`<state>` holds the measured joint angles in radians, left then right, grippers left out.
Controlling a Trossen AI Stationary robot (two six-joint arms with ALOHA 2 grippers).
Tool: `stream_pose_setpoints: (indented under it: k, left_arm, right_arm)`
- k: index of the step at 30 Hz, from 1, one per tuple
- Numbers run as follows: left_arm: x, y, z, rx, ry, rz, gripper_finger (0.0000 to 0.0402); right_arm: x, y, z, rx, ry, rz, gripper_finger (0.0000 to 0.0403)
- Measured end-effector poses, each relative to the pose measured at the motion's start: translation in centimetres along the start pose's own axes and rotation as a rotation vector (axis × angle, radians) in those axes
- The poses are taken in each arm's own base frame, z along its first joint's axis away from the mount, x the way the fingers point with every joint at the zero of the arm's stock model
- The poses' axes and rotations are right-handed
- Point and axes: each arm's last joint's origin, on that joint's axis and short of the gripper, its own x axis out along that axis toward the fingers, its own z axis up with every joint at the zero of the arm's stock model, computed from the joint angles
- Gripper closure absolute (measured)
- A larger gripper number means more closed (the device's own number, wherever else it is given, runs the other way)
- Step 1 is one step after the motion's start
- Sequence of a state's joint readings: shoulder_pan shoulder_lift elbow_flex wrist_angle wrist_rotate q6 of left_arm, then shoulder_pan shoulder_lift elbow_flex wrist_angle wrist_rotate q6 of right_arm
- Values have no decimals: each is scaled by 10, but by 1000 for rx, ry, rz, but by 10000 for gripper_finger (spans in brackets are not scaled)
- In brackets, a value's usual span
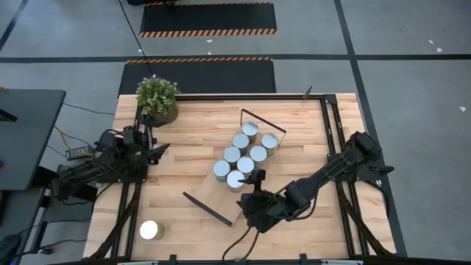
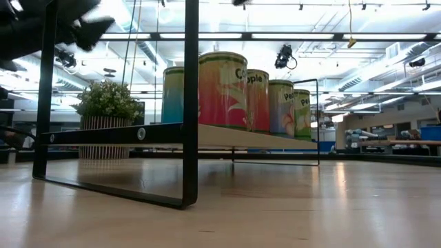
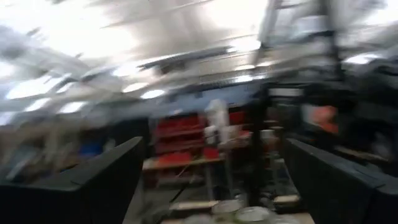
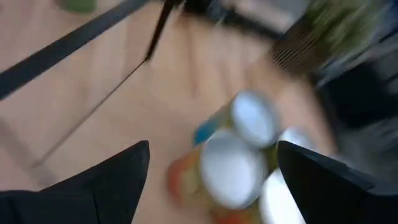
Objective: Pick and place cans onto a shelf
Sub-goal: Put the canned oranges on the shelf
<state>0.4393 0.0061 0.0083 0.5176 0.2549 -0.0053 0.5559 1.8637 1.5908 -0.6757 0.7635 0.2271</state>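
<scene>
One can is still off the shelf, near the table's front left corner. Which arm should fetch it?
Left, probably. The left gripper sits on that side of the table as the loose can, with open fingers. The right gripper is by the shelf, with more table to cross.

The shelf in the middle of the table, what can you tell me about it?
The shelf is a long board of pale wood, lying at a slant across the table. A thin black wire frame stands at each short end and holds the board off the tabletop, as the low view shows. Eight cans stand upright on it, packed together. The right gripper is above its near part, fingers open.
</scene>
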Motion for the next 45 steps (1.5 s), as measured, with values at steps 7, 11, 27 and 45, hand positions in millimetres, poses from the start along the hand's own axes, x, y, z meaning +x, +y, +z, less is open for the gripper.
stream_pose_setpoints:
  k: [7,11,27,45]
  left_arm:
    - [8,6,21,-122,305,166,14]
    - [15,5,34,-188,453,80,14]
    - [68,4,45,-306,656,-8,14]
    - [83,-16,45,-448,1110,9,14]
  right_arm:
    - [-27,-10,-19,174,361,82,57]
    - [-33,-3,-45,173,482,13,57]
    - [-43,-19,-127,148,561,-100,57]
    - [-47,-64,-200,115,42,-182,57]
